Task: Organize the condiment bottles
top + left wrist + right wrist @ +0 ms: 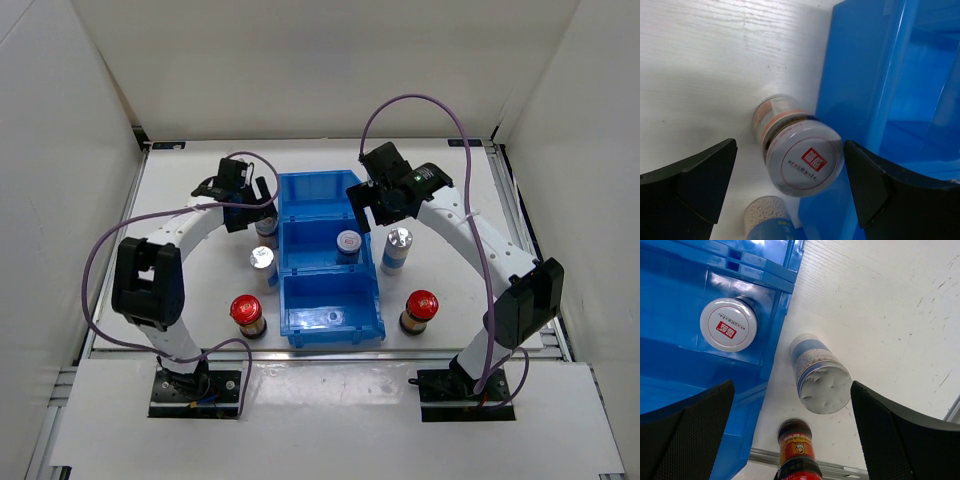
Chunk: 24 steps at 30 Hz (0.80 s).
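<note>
The left fingers [695,185], spread wide and holding nothing, straddle a short red-marked bottle [805,159] that stands upright on the tabletop [700,60], hard beside the outer wall of the blue bin [860,90]. The danger, I judge, lies there: one finger seems to hang over the bin side, so a descent could land it on the rim, or a squeeze could catch the wall with the bottle, shoving the bin or tipping the bottle. A blue-labelled bottle [765,217] just beside it could be knocked too. This short bottle looks smooth and round, with a clear body and an orange band under its white cap. Its twin bottle [728,324] stands in the bin's middle compartment. Further right, the right fingers [685,435], likewise spread and empty, hover between the bin wall and a taller silver-capped bottle [822,380] on the tabletop, centred on neither. Lowering from here could clip either one.
</note>
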{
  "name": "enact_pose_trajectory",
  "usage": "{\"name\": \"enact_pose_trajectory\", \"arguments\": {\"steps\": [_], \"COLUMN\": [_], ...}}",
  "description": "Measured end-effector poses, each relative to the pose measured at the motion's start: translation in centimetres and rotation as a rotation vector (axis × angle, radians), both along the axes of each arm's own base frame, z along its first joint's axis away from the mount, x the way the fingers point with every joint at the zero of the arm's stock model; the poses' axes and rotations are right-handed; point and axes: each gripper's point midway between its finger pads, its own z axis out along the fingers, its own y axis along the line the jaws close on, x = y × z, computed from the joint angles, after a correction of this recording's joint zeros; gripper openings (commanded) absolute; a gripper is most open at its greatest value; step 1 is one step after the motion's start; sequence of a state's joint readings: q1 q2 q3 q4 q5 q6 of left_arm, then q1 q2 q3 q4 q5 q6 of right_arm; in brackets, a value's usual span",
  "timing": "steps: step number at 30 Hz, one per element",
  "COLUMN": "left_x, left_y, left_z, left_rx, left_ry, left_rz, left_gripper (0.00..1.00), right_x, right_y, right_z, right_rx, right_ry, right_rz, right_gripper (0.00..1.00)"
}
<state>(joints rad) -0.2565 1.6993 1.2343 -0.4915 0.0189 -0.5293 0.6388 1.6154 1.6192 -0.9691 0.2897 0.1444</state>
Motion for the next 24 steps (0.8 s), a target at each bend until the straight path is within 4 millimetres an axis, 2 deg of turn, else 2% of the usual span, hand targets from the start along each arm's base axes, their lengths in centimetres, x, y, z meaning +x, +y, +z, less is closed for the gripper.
{"name": "enact_pose_trajectory", "arguments": {"steps": [7,10,17,24], "left_x": [2.1,2.4,1.6,-0.3], "left_y": [-0.8,-0.9,-1.1,-1.0], "left_z": [-0.2,-0.6,-1.1,-2.5], "left_rx": [-0.050,-0.065,-0.091,-0.110], "left_ry": [0.037,0.056,0.102,0.154], "left_rz": [0.068,0.094,0.130,0.150], "left_gripper": [0.96,0.95,0.91,0.88], "right_x": [0.1,0.1,0.0,-0.1], "right_y": [-0.1,-0.2,-0.6,-0.7], "right_z": [0.0,0.0,-0.4,-0.7], "right_rx": [-0.006,-0.013,-0.032,-0.038], "right_ry": [-0.003,-0.006,-0.005,0.001], "right_rz": [0.000,0.003,0.004,0.006], "right_gripper": [1.00,1.00,1.00,1.00]}}
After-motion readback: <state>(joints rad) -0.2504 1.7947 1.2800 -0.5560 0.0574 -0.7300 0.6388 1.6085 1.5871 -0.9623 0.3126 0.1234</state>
